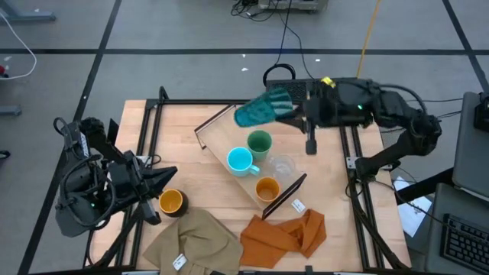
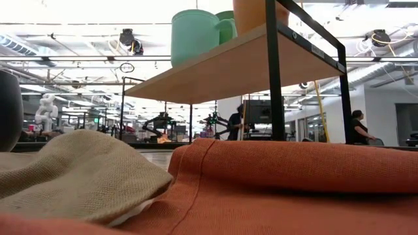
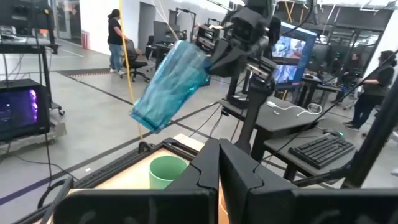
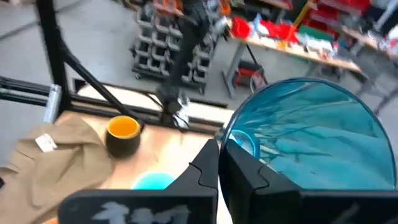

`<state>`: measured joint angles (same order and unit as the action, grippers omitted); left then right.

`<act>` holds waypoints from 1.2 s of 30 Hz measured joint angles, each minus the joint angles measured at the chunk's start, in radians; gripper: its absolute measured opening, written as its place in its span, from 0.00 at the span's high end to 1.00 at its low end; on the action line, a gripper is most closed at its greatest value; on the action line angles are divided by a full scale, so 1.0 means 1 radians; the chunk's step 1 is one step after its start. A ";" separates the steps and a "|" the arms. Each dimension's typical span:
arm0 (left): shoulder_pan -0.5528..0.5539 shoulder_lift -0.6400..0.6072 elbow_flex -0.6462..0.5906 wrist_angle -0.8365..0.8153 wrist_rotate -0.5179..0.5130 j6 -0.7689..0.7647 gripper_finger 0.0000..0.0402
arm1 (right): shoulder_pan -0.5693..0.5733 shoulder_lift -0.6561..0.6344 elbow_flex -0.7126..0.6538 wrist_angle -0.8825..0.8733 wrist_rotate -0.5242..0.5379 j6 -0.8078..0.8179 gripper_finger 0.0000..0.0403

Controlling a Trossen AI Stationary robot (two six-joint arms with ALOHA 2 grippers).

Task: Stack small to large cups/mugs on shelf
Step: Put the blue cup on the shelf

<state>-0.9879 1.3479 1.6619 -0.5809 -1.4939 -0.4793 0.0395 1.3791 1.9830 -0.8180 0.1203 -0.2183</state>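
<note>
While no writing can be read on the small white tags, the right gripper (image 1: 294,109) reaches sideways, high above the shelf (image 1: 221,130), its fingers closed on the tilted teal cup (image 1: 260,109). The left gripper (image 1: 157,183) is held closed in the air, higher than the dark mug (image 1: 170,202).

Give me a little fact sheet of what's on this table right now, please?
Shelf: holds green cup, blue mug, clear tumbler, orange cup
Teal cup: tilted in the air, gripped by right end effector
Dark mug: on the table, off the shelf
Left end effector: in the air, higher than dark mug
Cloths: tan, orange
</note>
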 joint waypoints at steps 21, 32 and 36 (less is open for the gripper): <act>0.042 0.000 0.000 0.000 0.092 0.001 0.98 | -0.327 0.292 0.300 -0.265 -0.262 -0.009 1.00; 0.045 0.032 0.000 -0.027 0.133 -0.042 0.98 | -0.394 0.350 0.300 -0.323 -0.386 -0.015 1.00; 0.055 0.046 0.000 -0.065 0.134 -0.096 0.98 | -0.400 0.371 0.300 -0.325 -0.413 -0.017 1.00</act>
<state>-0.9327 1.3943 1.6617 -0.6456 -1.3602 -0.5758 -0.3607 1.7500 2.2826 -1.1427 -0.2928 -0.2352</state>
